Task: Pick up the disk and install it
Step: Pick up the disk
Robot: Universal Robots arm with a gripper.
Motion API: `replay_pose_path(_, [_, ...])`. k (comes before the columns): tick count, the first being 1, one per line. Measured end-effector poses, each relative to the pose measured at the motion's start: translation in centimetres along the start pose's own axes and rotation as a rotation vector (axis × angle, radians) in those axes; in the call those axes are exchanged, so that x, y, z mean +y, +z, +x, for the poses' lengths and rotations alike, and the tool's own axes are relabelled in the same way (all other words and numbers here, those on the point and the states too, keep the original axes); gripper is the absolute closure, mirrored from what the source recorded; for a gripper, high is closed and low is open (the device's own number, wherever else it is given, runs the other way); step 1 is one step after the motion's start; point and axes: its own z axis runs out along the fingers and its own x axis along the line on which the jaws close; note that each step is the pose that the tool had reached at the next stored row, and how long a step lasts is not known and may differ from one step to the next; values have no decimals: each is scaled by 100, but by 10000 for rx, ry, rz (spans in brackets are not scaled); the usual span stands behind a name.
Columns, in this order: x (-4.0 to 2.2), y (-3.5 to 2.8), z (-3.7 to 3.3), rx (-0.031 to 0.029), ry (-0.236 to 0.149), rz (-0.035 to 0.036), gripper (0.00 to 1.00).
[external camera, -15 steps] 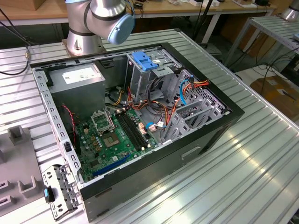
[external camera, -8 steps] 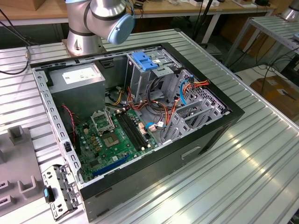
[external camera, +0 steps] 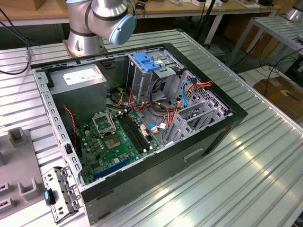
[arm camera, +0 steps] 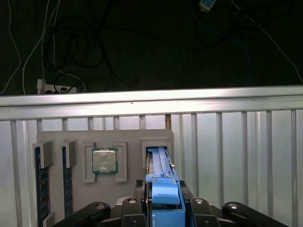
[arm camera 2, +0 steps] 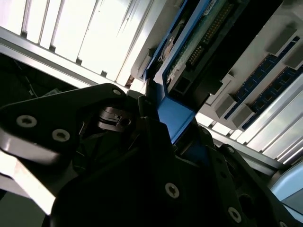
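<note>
Evidently the fingers (arm camera: 140, 208) of the black gripper (arm camera: 165, 213) clamp narrowly on the blue-railed, flat silver-black disk (arm camera: 160, 163) (standing edgewise in a grey tray (arm camera: 57, 137)).

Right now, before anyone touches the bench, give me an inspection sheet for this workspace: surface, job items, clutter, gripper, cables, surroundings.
Surface: slatted aluminium table carrying an open computer case and a grey fixture.
Job's things: disk stands on edge in a fixture slot, blue rails showing.
Clutter: processor chip and memory sticks seated in the fixture; metal bracket on the table beside the case.
Gripper: gripper at the disk's near end in the first wrist view.
Cables: coloured leads inside the case; black cords beyond the table edge.
Surroundings: wooden benches beyond the table.
</note>
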Motion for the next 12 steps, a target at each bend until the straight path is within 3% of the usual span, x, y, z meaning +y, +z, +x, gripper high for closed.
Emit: replay_pose_path(12, [-1,-71,-1,1,0,-2,63])
